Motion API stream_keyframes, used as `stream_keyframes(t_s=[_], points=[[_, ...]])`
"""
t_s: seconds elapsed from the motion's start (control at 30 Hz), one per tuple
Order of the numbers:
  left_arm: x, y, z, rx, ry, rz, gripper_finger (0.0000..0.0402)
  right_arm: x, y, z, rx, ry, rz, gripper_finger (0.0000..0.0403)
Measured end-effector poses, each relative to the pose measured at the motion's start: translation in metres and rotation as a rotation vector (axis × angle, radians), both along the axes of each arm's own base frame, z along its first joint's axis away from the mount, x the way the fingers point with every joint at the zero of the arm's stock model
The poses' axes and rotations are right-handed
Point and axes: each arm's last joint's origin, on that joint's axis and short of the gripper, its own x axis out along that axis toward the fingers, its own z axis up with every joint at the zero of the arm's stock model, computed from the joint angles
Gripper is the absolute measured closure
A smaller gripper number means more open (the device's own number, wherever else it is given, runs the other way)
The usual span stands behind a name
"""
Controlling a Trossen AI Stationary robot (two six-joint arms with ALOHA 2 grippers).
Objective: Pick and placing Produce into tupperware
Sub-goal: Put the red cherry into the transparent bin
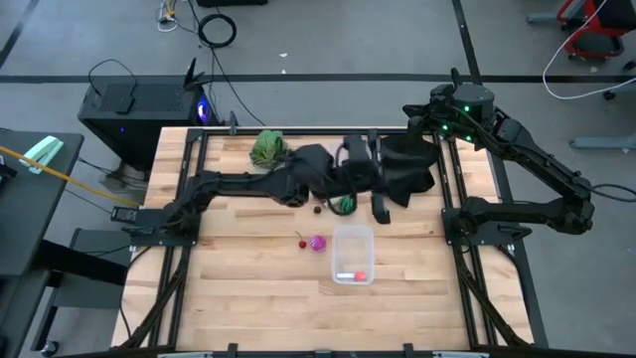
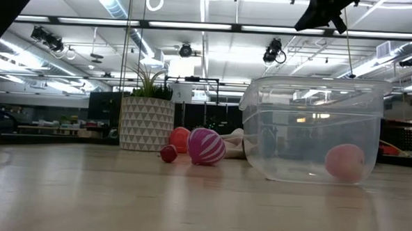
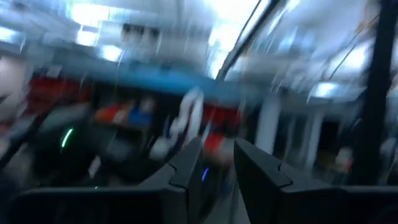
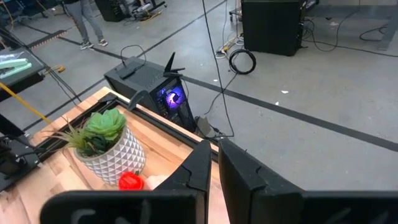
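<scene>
The clear tupperware (image 1: 354, 255) stands upright with a red piece (image 1: 360, 275) inside. Just left of it — a purple striped ball (image 1: 318, 243) and a tiny dark-red one (image 1: 302, 243).

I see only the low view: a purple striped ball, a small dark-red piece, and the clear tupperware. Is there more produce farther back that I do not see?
Observer: Yes. A green round piece lies farther back, next to the black cloth.
Operator: Where is the left arm?
Observer: The left arm stretches along the back of the table, toward that green piece.
Operator: And the right arm?
Observer: The right arm is folded at the table's right rear, away from the produce.
</scene>
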Motion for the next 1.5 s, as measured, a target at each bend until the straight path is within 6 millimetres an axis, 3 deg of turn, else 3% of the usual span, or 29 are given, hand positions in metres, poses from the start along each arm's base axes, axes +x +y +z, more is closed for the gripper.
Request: stream_keyframes(t_s=[0.27, 0.4, 0.5, 0.67, 0.87, 1.0, 1.3, 1.5], points=[[-0.038, 0.044, 0.036, -0.125, -0.647, -0.139, 0.033, 0.0, 0.0, 0.0, 0.005, -0.005, 0.0, 0.0365], [-0.058, 0.065, 0.031, -0.08, -0.98, -0.191, 0.0344, 0.0, 0.0, 0.0, 0.006, -0.005, 0.001, 0.0365], [-0.064, 0.077, 0.019, 0.006, -1.107, -0.233, 0.036, 0.0, 0.0, 0.0, 0.008, -0.007, 0.009, 0.0365], [-0.044, 0.085, 0.0, 0.03, -1.01, -0.302, 0.0393, 0.0, 0.0, 0.0, 0.01, -0.009, 0.015, 0.0365], [-0.023, 0.086, -0.027, -0.112, -0.936, -0.158, 0.0391, 0.0, 0.001, -0.001, 0.014, -0.002, 0.015, 0.0365], [-0.026, 0.093, -0.046, -0.15, -0.986, 0.007, 0.0397, 0.0, 0.001, -0.003, 0.027, 0.014, 0.015, 0.0365], [-0.034, 0.097, -0.051, -0.068, -0.9, 0.016, 0.0397, -0.001, 0.001, -0.005, 0.04, 0.034, 0.015, 0.0365], [-0.063, 0.092, -0.069, 0.002, -0.734, 0.066, 0.0397, -0.001, 0.001, -0.005, 0.041, 0.034, 0.016, 0.0365]])
